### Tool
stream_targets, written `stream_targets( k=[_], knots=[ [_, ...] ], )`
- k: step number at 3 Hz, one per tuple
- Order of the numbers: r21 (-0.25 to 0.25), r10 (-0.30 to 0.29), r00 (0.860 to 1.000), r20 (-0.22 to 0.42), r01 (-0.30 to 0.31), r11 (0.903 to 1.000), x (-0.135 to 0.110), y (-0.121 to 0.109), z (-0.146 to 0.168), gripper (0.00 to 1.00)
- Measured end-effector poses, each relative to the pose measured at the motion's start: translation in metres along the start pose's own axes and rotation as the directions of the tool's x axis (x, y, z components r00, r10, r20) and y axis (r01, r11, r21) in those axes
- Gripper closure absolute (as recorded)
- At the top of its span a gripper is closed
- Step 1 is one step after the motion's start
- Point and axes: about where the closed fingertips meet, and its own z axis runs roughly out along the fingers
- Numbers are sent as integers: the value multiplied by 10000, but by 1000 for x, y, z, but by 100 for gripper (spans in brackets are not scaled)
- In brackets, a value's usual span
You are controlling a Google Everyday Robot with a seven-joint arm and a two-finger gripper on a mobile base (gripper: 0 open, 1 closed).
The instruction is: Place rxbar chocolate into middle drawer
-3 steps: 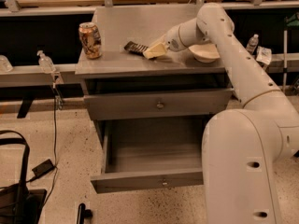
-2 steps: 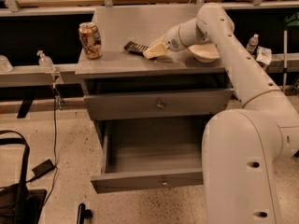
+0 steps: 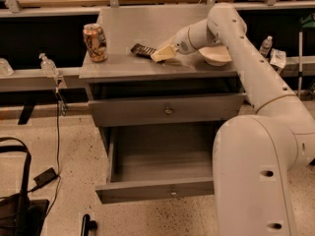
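Observation:
The rxbar chocolate [image 3: 142, 49], a small dark flat bar, lies on the grey cabinet top [image 3: 128, 65] near its middle. My gripper [image 3: 160, 53] reaches from the right and sits low on the cabinet top right against the bar's right end. The middle drawer [image 3: 157, 188], wide and grey with a small centre knob, stands pulled out below, its inside bare. The alike drawer above it [image 3: 167, 110] is slightly open.
An orange-patterned drink can [image 3: 95, 42] stands at the cabinet top's left front. A pale bowl [image 3: 214, 56] sits at the right, behind my arm. My arm's white body [image 3: 256, 176] covers the drawer's right side. A bottle [image 3: 48, 65], cables and a black bag [image 3: 19, 210] are at left.

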Motion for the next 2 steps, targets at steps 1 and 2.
stream_targets(
  k=[1,2],
  knots=[
    [0,0,10000,0,0,10000,0,0,0,100],
    [-2,0,10000,0,0,10000,0,0,0,100]
  ],
)
